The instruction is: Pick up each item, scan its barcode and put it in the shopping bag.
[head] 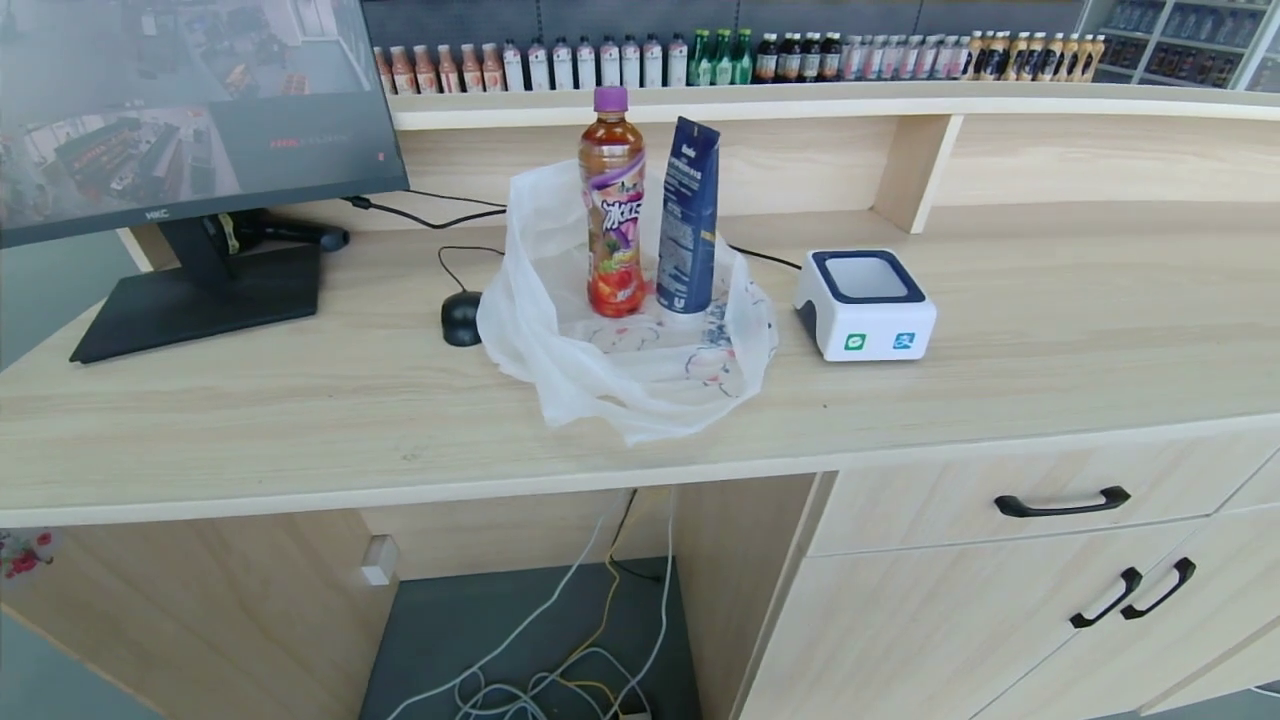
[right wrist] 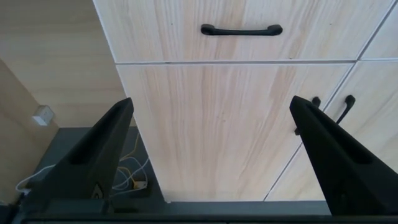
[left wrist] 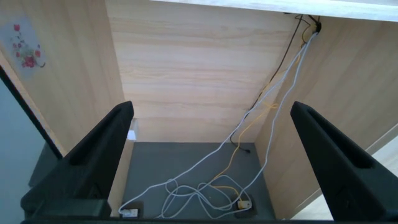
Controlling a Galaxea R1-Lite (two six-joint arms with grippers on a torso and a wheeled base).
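The tea bottle [head: 611,215] and the blue pouch [head: 688,220] stand upright, side by side, inside the white shopping bag [head: 620,390]. The bag lies slumped open mid-worktop, between the mouse [head: 461,318] and the barcode scanner [head: 866,303]. The left hand [left wrist: 211,109], fingers wide apart and empty, faces the cables [left wrist: 205,186] in the recess under the worktop's front edge. The right hand [right wrist: 211,102], likewise apart and empty, faces the cupboard door [right wrist: 217,124].
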